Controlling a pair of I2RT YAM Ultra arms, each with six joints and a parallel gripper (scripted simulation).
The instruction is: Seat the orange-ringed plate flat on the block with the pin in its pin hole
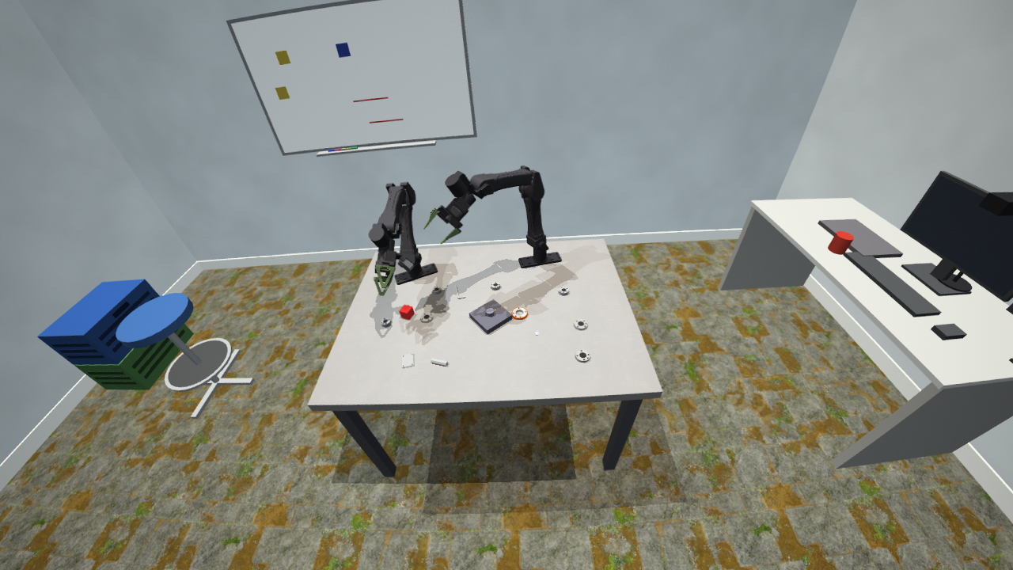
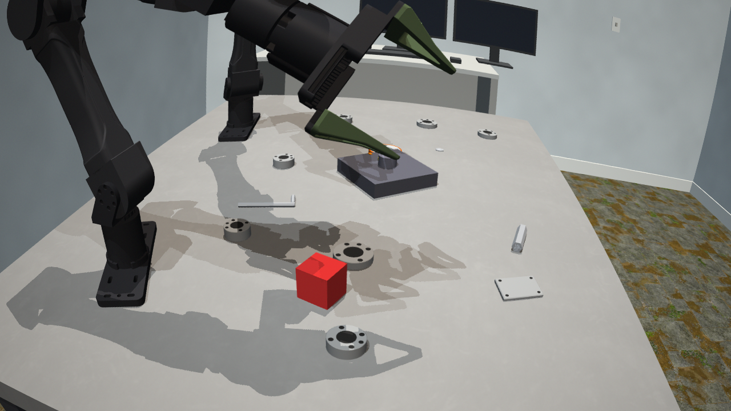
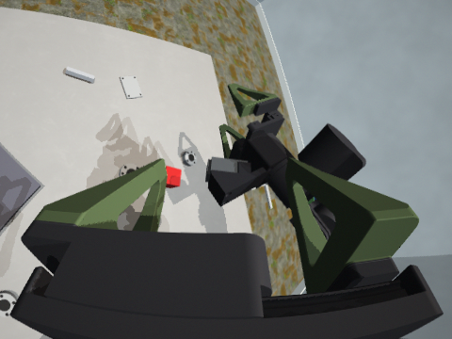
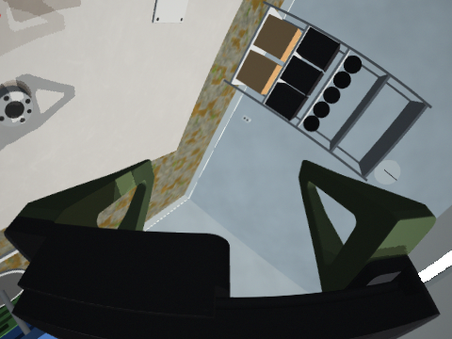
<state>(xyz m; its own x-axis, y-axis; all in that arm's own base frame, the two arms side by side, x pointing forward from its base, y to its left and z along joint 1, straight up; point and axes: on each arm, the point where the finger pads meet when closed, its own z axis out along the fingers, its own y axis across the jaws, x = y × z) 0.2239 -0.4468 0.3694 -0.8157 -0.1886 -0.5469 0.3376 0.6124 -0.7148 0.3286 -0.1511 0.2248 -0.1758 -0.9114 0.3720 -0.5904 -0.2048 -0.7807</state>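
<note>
The orange-ringed plate (image 1: 520,309) lies flat on the table, touching the right side of the dark block (image 1: 491,316). In the exterior view the plate (image 2: 390,149) is partly hidden behind the block (image 2: 386,173) and a gripper finger. The block's grey post (image 2: 384,161) stands upright; the pin is too small to make out. My left gripper (image 1: 442,223) is open and empty, raised high above the table behind the block (image 2: 424,113). My right gripper (image 1: 382,279) is open and empty, pointing forward and slightly down near the table's left edge; it also shows in the left wrist view (image 3: 241,113).
A red cube (image 1: 405,311) sits left of the block. Several grey ringed plates lie around, one near the cube (image 2: 353,254). An Allen key (image 2: 267,202), a hex bolt (image 2: 518,238) and a small white plate (image 2: 518,287) also lie on the table.
</note>
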